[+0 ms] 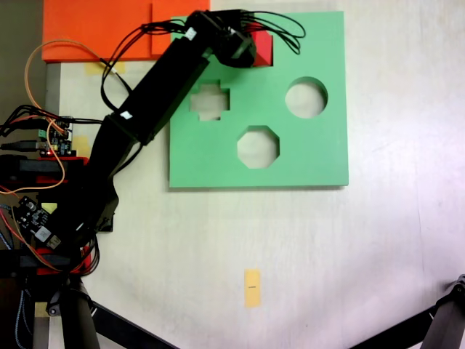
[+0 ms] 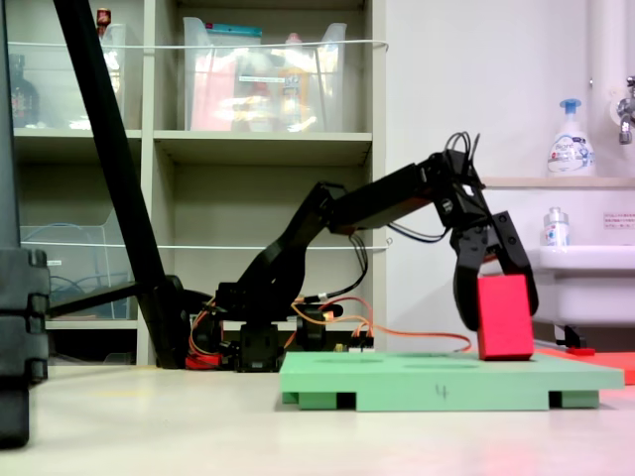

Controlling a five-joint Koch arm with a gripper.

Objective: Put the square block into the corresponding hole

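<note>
The red square block (image 1: 263, 49) (image 2: 504, 319) stands upright on the far edge of the green foam board (image 1: 305, 156) (image 2: 437, 382), its bottom at the board's top surface. My gripper (image 1: 251, 45) (image 2: 499, 315) straddles it from above, one finger (image 2: 466, 297) against its left side and the other against its right, shut on the block. The square hole is hidden under the gripper and block. A cross-shaped cut-out (image 1: 209, 100), a round cut-out (image 1: 306, 97) and an octagonal cut-out (image 1: 257, 146) lie open on the board.
Flat orange foam slabs (image 1: 102, 29) lie beside the board's top left corner. Circuit boards and wires (image 1: 54, 138) sit by the arm's base. A yellow tape strip (image 1: 252, 287) marks the table. Black tripod legs (image 1: 443, 320) cross the lower corners.
</note>
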